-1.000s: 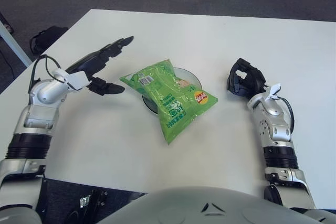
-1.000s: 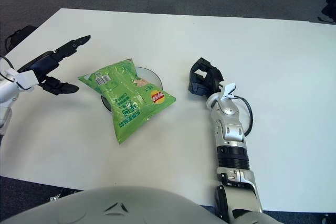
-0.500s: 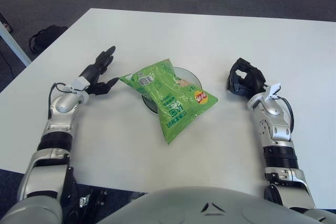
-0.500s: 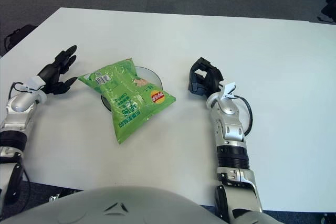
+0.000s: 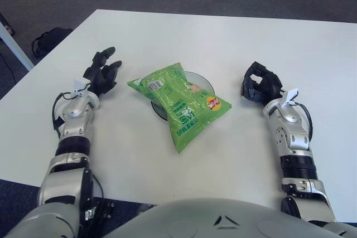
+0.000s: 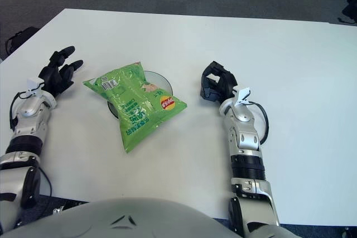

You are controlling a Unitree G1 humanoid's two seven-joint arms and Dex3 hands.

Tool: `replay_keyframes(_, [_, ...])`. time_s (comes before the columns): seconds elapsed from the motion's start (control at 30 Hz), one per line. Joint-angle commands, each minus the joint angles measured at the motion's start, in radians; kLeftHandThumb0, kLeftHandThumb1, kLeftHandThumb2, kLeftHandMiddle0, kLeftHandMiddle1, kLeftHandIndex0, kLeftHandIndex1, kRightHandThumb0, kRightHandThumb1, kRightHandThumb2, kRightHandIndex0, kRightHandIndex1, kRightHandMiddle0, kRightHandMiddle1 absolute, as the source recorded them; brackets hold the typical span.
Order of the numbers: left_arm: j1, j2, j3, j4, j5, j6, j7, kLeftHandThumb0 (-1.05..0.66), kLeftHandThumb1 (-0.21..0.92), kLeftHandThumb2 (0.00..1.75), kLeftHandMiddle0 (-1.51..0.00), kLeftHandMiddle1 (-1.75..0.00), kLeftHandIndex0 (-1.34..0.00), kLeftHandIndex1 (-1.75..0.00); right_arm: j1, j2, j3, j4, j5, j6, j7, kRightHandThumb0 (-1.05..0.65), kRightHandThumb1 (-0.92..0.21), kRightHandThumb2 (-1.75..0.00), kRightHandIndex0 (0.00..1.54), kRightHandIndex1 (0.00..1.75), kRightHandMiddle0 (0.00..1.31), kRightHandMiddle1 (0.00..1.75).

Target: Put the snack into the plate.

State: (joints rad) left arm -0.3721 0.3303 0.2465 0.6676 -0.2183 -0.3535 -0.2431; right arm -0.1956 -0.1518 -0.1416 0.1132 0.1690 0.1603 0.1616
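— What does the snack look like, and where is it?

— The snack bag [image 5: 181, 103] is a bright green crinkled packet with a white barcode label near its far left corner and a round yellow and red sticker on its right edge. It lies flat across the plate [image 5: 204, 84], covering most of it; only the plate's far right rim and a sliver at the near left show. The bag's near end hangs past the plate onto the white table [image 5: 223, 43].

— And the hands?

— The left hand [image 5: 100, 76] shows left of the bag, apart from it, fingers loosely spread and gripping nothing. The right hand [image 5: 259, 86] shows right of the plate, clear of it, its fingers curled in on themselves with nothing inside.

— Anything between them and the bag?

— Only bare tabletop on both sides. Beyond the table's far left edge a dark bag [image 5: 49, 40] sits on the floor.

— Which way does the packet run?

— Its long axis goes diagonally, from the near end, slightly right of centre, to the far left corner.
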Motion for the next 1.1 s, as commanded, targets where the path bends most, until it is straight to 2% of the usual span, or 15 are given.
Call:
replay_keyframes(0.0, [0.032,-0.064,0.008,-0.094,-0.019,0.096,0.075,-0.48,0.77,0.74,-0.52,-1.52,-0.25,-1.66,0.053,0.002,0.008,0.045,-0.006,0.058,-0.002,-0.45,-0.4,-1.21,0.95,1.75,0.54,1.75])
replay_keyframes(0.13, [0.048,-0.087,0.017,-0.153,-0.043,0.187,0.096,-0.42,0.69,0.84,-0.59,-1.67,-0.33,-1.72,0.054,0.0,0.011,0.043,-0.009,0.057,-0.002,-0.45,-0.4,-1.21,0.96,1.75,0.55,1.75])
replay_keyframes(0.2, [0.056,-0.1,0.024,-0.17,-0.06,0.244,0.102,-0.41,0.63,0.92,-0.68,-1.71,-0.37,-1.74,0.055,-0.001,0.012,0.042,-0.01,0.059,-0.003,-0.45,-0.4,-1.21,0.96,1.75,0.55,1.75])
replay_keyframes(0.33, [0.072,-0.111,0.024,-0.177,-0.055,0.286,0.112,-0.41,0.57,0.99,-0.78,-1.74,-0.42,-1.74,0.056,-0.002,0.012,0.041,-0.008,0.059,-0.004,-0.46,-0.39,-1.22,0.97,1.75,0.55,1.75])
replay_keyframes(0.47, [0.083,-0.118,0.018,-0.148,-0.034,0.276,0.11,-0.43,0.5,1.09,-0.94,-1.74,-0.47,-1.75,0.059,-0.002,0.012,0.039,-0.009,0.055,-0.006,-0.46,-0.38,-1.23,0.97,1.75,0.56,1.75])
replay_keyframes(0.5, [0.084,-0.118,0.017,-0.143,-0.033,0.274,0.107,-0.44,0.47,1.12,-1.02,-1.75,-0.5,-1.75,0.06,-0.002,0.013,0.038,-0.011,0.054,-0.007,-0.46,-0.38,-1.24,0.98,1.75,0.56,1.75])
replay_keyframes(0.7, [0.092,-0.124,0.017,-0.136,-0.038,0.26,0.092,-0.45,0.41,1.2,-1.21,-1.75,-0.54,-1.75,0.065,-0.001,0.017,0.029,-0.016,0.054,-0.018,-0.46,-0.37,-1.25,0.98,1.75,0.57,1.75])
replay_keyframes(0.9, [0.174,-0.163,0.0,-0.27,-0.037,0.284,0.119,-0.46,0.4,1.22,-1.29,-1.75,-0.55,-1.75,0.072,0.002,0.022,0.018,-0.022,0.054,-0.034,-0.47,-0.36,-1.26,0.98,1.75,0.57,1.75])
replay_keyframes(1.07, [0.209,-0.184,-0.014,-0.289,-0.019,0.211,0.104,-0.46,0.39,1.23,-1.32,-1.75,-0.56,-1.75,0.077,0.008,0.023,0.008,-0.019,0.047,-0.043,-0.47,-0.36,-1.26,0.98,1.75,0.58,1.75])
